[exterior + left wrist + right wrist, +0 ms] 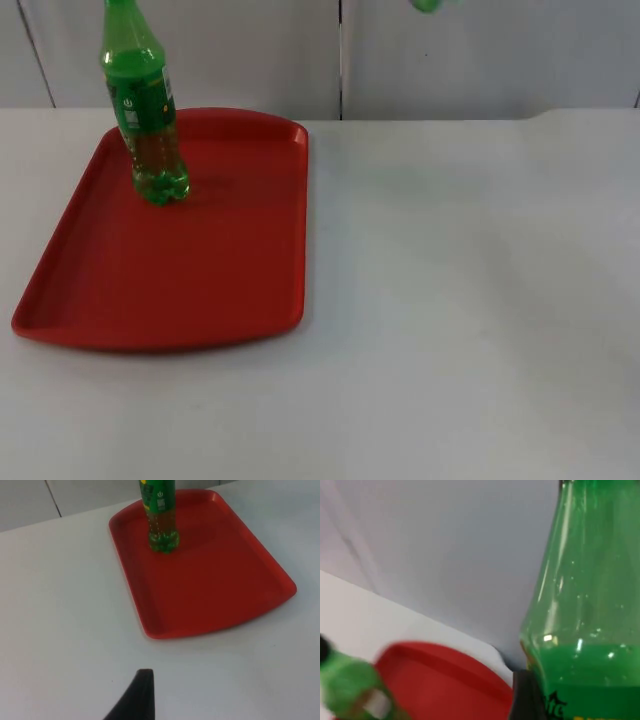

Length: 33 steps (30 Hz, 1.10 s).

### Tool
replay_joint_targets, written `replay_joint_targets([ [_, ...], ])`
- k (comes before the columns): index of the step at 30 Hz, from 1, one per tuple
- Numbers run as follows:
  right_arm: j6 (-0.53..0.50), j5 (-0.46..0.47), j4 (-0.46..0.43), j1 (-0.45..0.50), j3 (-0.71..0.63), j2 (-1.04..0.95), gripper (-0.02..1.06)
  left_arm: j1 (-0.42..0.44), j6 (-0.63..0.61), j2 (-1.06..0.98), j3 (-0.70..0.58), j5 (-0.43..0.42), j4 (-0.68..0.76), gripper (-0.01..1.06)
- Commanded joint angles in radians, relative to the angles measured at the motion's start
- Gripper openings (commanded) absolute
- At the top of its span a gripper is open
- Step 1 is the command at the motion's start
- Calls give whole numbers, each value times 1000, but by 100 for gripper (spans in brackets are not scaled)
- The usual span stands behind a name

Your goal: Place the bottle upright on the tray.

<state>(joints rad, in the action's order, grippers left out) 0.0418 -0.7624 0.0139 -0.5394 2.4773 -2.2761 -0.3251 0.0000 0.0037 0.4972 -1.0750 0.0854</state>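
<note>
The table is white and runs back to the grey wall. On its left half lies the red tray, a long rectangle with rounded corners and a low raised rim, flat on the table, with its far end close to the wall.

A green bottle stands upright on the tray, near the far left corner and just inside the rim. It has a green label round its middle and some liquid in the bottom. From my left wrist I see its base planted on the red floor of the tray, with bare tray all around it. From my right wrist it sits blurred and far below, with a dark cap on top and the tray's curved rim beside it.

A second bottle, also green, looms right in front of my right wrist, upright, with liquid up to its shoulder and a clear neck above. In the top view a small smear of green shows high against the wall, well to the right of the tray.

My right claw is up there, gripping the second bottle, one black finger pressed to its side at the label.

My left claw hangs over bare table, near the tray's short end. I cannot tell how wide it stands.
</note>
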Motion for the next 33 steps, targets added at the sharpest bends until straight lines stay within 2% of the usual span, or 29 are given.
replay_joint_targets([
  [1, -13, 76, 7, -53, 5, 26, 0, -7, -6, -4, -4, 3, 9, 105],
  [9, -13, 203, 9, -186, 5, 29, 0, -7, -6, -4, -4, 3, 9, 105],
  [19, -15, 313, 16, -255, 5, 29, 0, -7, -6, -4, -4, 3, 9, 105],
  [22, -17, 370, 63, -280, 3, 29, 0, -7, -6, -4, -4, 3, 9, 105],
  [25, -17, 414, 70, -297, -3, 29, 0, -7, -6, -4, -4, 3, 9, 105],
  [28, -17, 516, 78, -323, -55, 29, 0, -7, -6, -4, -4, 3, 9, 105],
  [32, -17, 590, 96, -332, -118, 29, 0, -7, -6, -4, -4, 3, 9, 105],
  [33, -17, 643, 97, -332, -152, 29, 0, -7, -6, -4, -4, 3, 9, 105],
])
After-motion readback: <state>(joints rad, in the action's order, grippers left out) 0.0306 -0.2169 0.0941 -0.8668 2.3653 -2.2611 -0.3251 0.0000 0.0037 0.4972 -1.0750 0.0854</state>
